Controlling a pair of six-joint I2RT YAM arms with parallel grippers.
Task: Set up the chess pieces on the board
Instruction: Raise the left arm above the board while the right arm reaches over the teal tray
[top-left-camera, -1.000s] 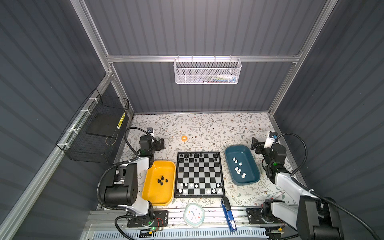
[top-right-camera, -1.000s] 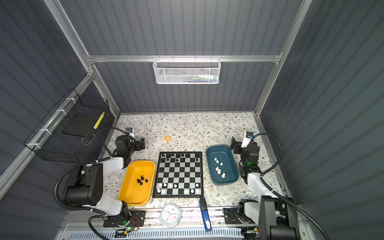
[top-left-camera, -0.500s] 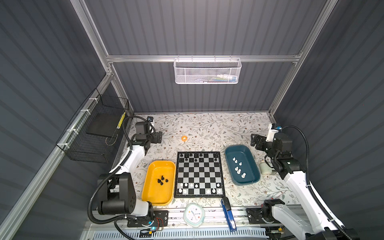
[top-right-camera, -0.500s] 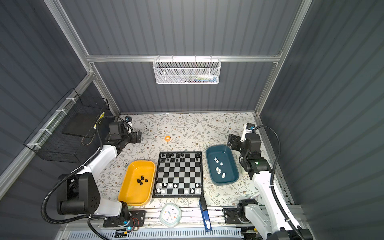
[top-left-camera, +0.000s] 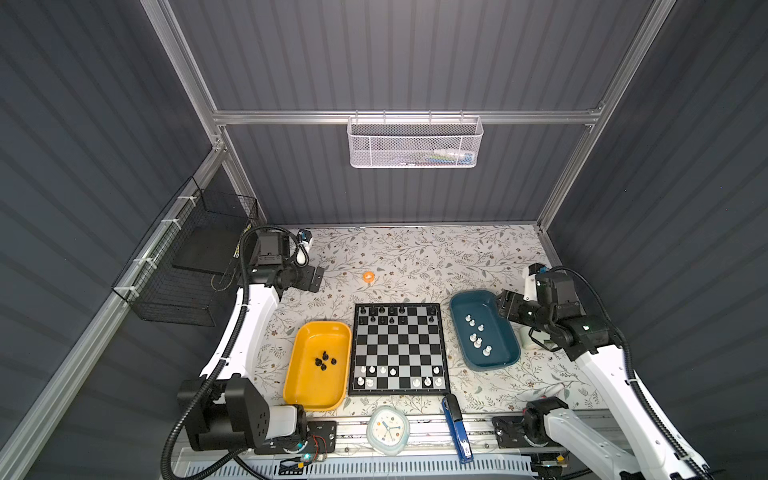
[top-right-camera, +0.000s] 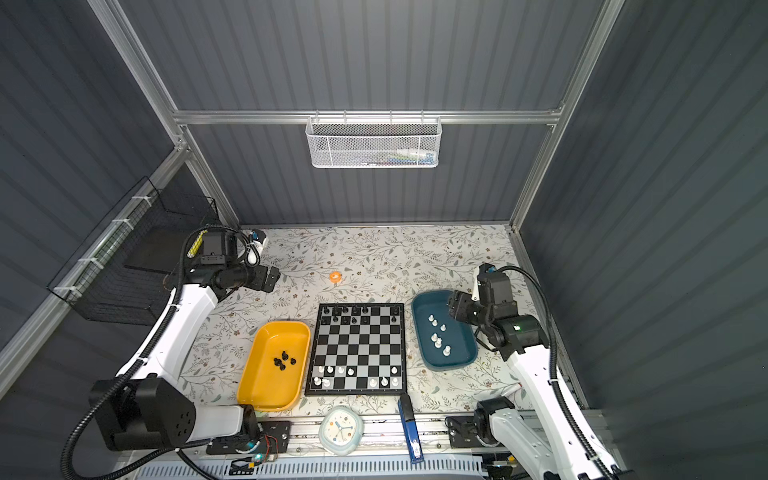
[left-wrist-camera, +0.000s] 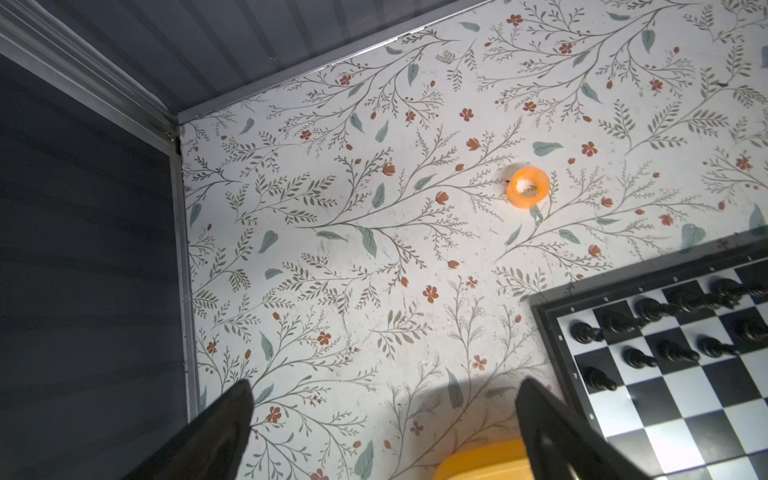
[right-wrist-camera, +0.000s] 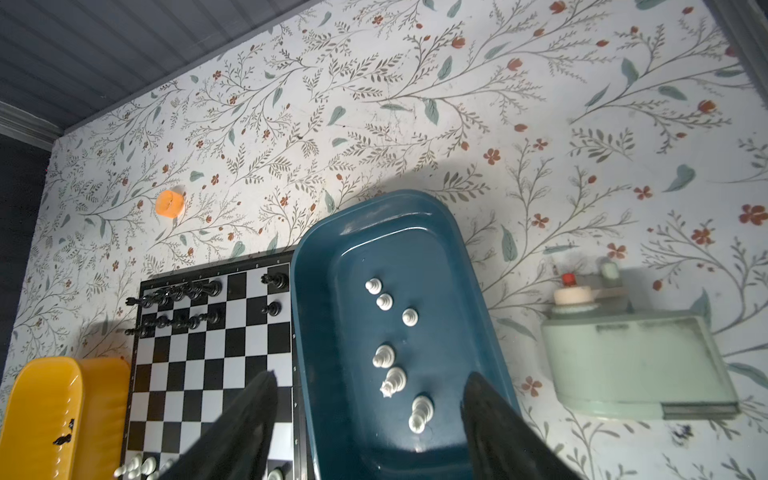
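Observation:
The board (top-left-camera: 399, 345) lies mid-table, also seen in the right wrist view (right-wrist-camera: 208, 365). Black chess pieces (top-left-camera: 382, 314) stand on its far two rows and white ones (top-left-camera: 395, 376) on its near two rows. More black pieces (top-left-camera: 325, 360) lie in the yellow tray (top-left-camera: 316, 390). Several white pieces (right-wrist-camera: 390, 365) lie in the teal tray (top-left-camera: 500, 338). My right gripper (top-left-camera: 503, 309) hangs open over that tray's far right end, and its jaws (right-wrist-camera: 370, 376) hold nothing. My left gripper (top-left-camera: 313, 279) is open and empty over bare table at the back left (left-wrist-camera: 386, 386).
An orange ring (top-left-camera: 368, 277) lies behind the board. A pale green box (right-wrist-camera: 631, 361) sits right of the teal tray. A clock (top-left-camera: 387, 429) and a blue stapler (top-left-camera: 457, 428) lie at the front edge. A black wire basket (top-left-camera: 195, 257) hangs on the left wall.
Both arms have lifted and stretched out from their folded pose. The right gripper has risen slightly and come in over the teal tray's far end. The left gripper stays near the back left.

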